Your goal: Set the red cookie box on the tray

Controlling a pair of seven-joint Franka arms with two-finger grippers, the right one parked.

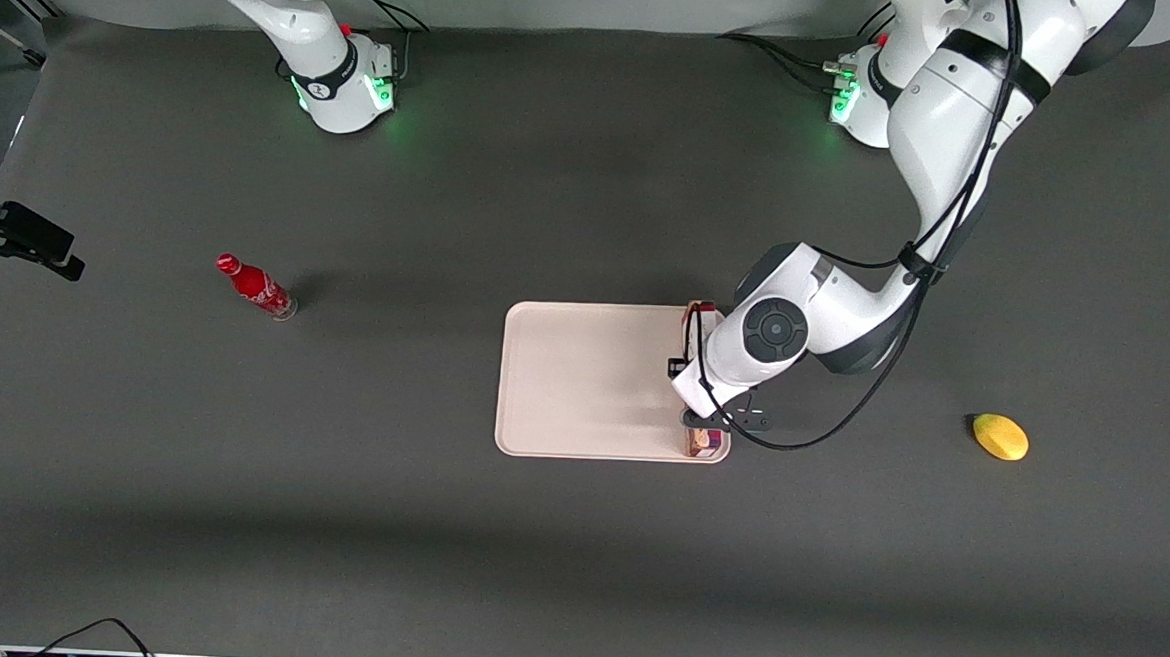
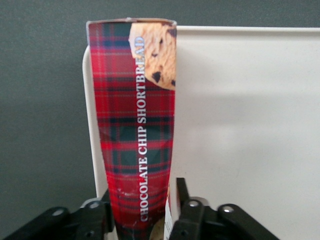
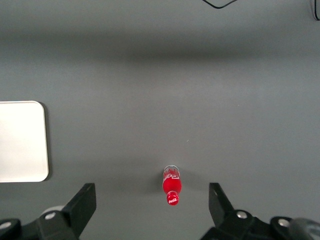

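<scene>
The gripper [image 1: 708,422] holds the shortbread cookie box [image 2: 137,125] over the tray [image 1: 582,388] edge nearest the working arm.

Red tartan cookie box [image 2: 137,130], lengthwise along the cream tray's [image 1: 582,378] working-arm edge, clamped by the tool [image 2: 142,217].

The red cookie box [image 2: 137,130] was covered in red checks crossed with dark green and black lines. White letters were printed down its side, and a light brown cookie with dark brown chips was shown at one end. The tray [image 1: 582,378] was coloured pale cream. The table [image 1: 335,516] was covered in dark grey. The gripper [image 2: 145,220], seen low at the box, was black, and the arm [image 1: 816,321] was white with black rings. A red bottle [image 1: 255,286] and a yellow fruit [image 1: 1000,436] were seen too.
</scene>
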